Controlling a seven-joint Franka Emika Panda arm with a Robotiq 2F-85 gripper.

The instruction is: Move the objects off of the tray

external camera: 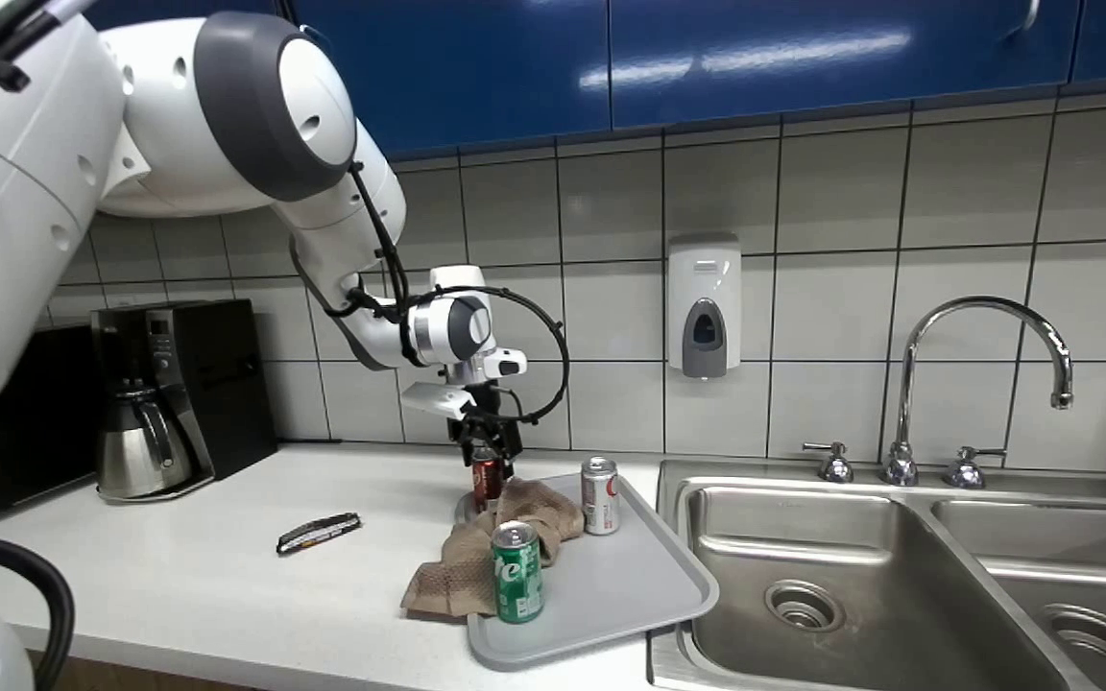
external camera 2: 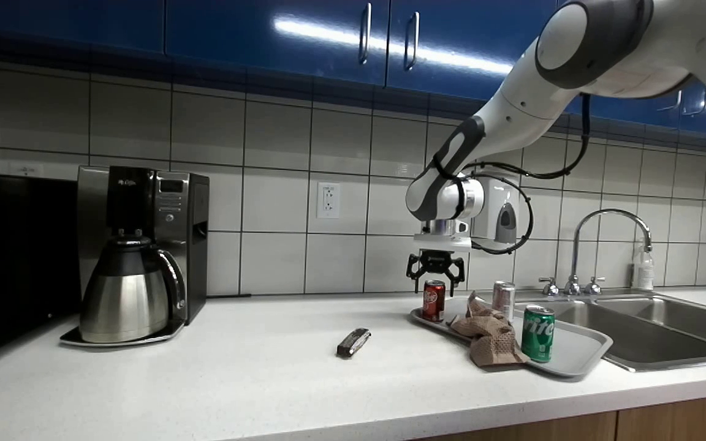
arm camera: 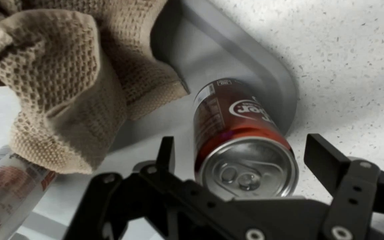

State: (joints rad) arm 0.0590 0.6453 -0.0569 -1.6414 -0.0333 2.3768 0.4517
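A lopsided pinch looms first, a low lift second

The gripper (external camera 2: pixel 434 286) is poised at the top of the red can (arm camera: pixel 235 113), its jaws spread to either side and nothing held. The red can is stood upright inside a corner of the grey tray (external camera: pixel 630 581); the green can (external camera: pixel 517 576) and silver can (external camera: pixel 600 497) are also borne there, so the unloading is judged unfinished.

In the wrist view, a narrower gap is left on the side of the counter (external camera: pixel 207 576). If the jaws are closed from here, the can may be touched on one side first and nudged inward. Only its upper part seems to be spanned, so a shallow hold may be taken and the smooth metal tilted or dropped. If too little height is given at the lift, the raised rim may be struck by the can's base and the tray dragged.

The crumpled brown towel (arm camera: pixel 72 83) is draped over the tray's edge, just beside the red can. Should it be snagged, the green and silver cans, both close by it, could be tugged over. Whether any can is full cannot be told.
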